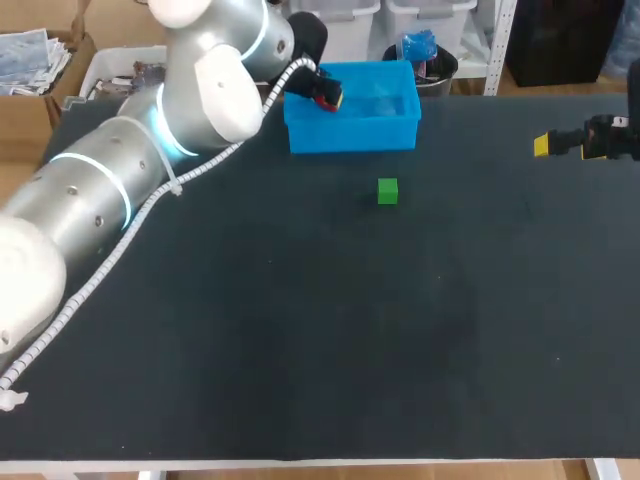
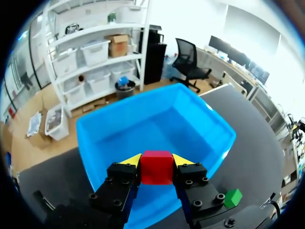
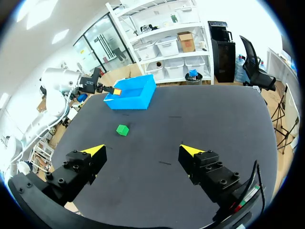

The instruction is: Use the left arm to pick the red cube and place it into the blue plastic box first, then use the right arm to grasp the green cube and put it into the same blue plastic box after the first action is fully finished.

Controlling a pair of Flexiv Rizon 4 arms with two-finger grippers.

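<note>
My left gripper (image 2: 157, 161) is shut on the red cube (image 2: 157, 168), holding it above the near left part of the blue plastic box (image 2: 190, 119). From the head view the same gripper (image 1: 328, 96) hangs over the box (image 1: 355, 132) at its left side, with the red cube (image 1: 326, 101) just showing. The green cube (image 1: 388, 191) sits on the dark table in front of the box. It also shows beside the left fingers (image 2: 233, 198) and ahead of the right gripper (image 3: 122, 130). My right gripper (image 3: 142, 150) stands wide open and empty at the table's right edge (image 1: 543, 145).
The black table (image 1: 320, 330) spreads wide in front of the box and the green cube. My left arm (image 1: 120, 190) crosses the table's back left corner with its white cable hanging along it.
</note>
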